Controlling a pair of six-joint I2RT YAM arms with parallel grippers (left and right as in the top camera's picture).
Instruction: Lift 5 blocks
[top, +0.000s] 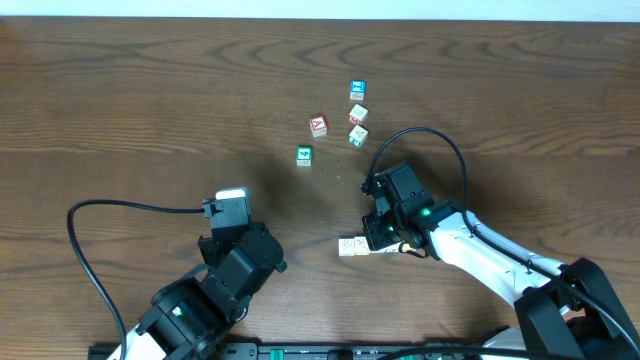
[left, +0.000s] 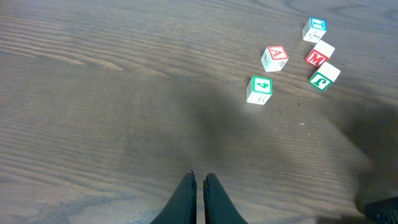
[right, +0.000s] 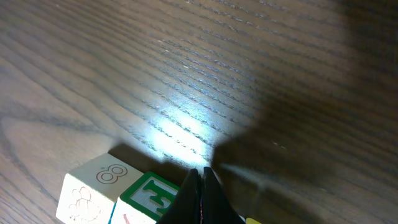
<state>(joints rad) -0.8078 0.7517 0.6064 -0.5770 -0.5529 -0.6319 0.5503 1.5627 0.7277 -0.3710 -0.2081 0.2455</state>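
A short row of blocks lies by my right gripper (right: 200, 172). Its cream end (top: 348, 246) shows in the overhead view. The right wrist view shows a cream block printed with an 8 (right: 93, 183), a green-faced H block (right: 147, 196) beside it, and a yellow sliver (right: 251, 221) at the bottom edge. The right gripper is shut, its tips just over the H block's edge with nothing seen between them. My left gripper (left: 199, 178) is shut and empty above bare wood, well short of the other cubes.
Five more cubes are scattered farther back: green 4 (left: 259, 89), red A (left: 274, 58), blue-faced (left: 314, 28), red M (left: 319, 55) and green-marked (left: 324, 76). The left arm (top: 235, 255) sits front left. The right arm's black cable (top: 440, 140) loops over the table.
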